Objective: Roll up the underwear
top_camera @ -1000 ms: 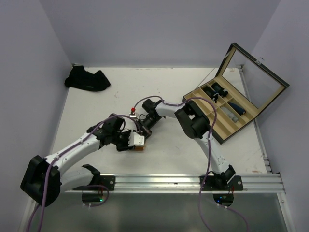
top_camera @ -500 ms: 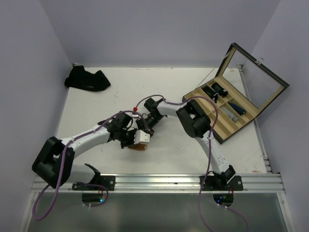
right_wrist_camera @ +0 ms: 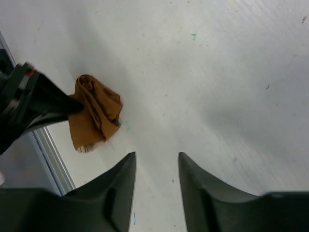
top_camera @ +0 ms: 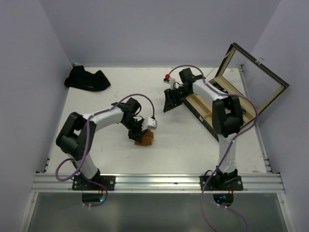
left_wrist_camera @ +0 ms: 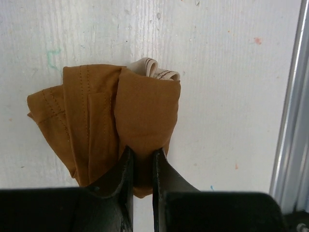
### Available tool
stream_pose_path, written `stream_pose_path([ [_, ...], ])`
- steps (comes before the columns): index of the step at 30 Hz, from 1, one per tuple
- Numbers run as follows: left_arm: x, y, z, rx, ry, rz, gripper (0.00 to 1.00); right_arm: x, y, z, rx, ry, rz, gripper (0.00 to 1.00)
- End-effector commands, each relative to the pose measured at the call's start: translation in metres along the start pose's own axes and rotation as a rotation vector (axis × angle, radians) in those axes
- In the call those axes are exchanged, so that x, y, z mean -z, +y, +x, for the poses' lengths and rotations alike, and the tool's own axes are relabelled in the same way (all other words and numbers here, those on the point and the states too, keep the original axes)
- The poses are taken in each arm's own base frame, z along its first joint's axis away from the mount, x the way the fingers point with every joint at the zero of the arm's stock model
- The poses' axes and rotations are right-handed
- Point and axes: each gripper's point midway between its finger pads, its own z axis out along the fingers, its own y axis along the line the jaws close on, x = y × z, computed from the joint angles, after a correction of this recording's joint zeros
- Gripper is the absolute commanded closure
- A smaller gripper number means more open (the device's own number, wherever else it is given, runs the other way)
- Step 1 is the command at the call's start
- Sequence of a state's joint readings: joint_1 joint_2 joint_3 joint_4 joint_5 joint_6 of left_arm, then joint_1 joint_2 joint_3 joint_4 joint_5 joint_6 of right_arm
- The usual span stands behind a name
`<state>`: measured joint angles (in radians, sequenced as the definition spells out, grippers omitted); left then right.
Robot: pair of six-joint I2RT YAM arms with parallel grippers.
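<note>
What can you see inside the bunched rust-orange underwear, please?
Only a bit of its cream waistband pokes out of the rust-orange underwear, at the end away from the left claw, which pinches the cloth. The folds cover everything deeper inside.

The left pincer [left_wrist_camera: 142, 157] is pinching a fold of the rust-orange underwear [left_wrist_camera: 101, 125], which is lying bunched on the white tabletop [left_wrist_camera: 231, 96]. Its cream waistband [left_wrist_camera: 154, 70] is showing at the far edge.

You face pale lilac walls [top_camera: 154, 34] on three sides; white paint-flecked surface [top_camera: 193, 145]; aluminium rail [top_camera: 164, 181] along near edge; even light.
</note>
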<state>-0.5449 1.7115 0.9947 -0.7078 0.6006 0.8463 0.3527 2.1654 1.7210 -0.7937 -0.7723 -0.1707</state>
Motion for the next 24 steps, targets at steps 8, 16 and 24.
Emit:
stream_pose_path([
  [8,-0.046,-0.003,0.068,0.419,0.295,0.264,0.98,0.049,0.100,0.036,0.530,-0.059,0.054,0.64],
  [16,-0.050,0.025,0.068,0.462,0.275,0.298,0.95,-0.026,0.143,0.074,0.932,0.086,0.073,0.46],
  [24,-0.052,0.027,0.070,0.476,0.269,0.305,0.92,-0.074,0.147,0.080,1.148,0.080,0.083,0.42],
])
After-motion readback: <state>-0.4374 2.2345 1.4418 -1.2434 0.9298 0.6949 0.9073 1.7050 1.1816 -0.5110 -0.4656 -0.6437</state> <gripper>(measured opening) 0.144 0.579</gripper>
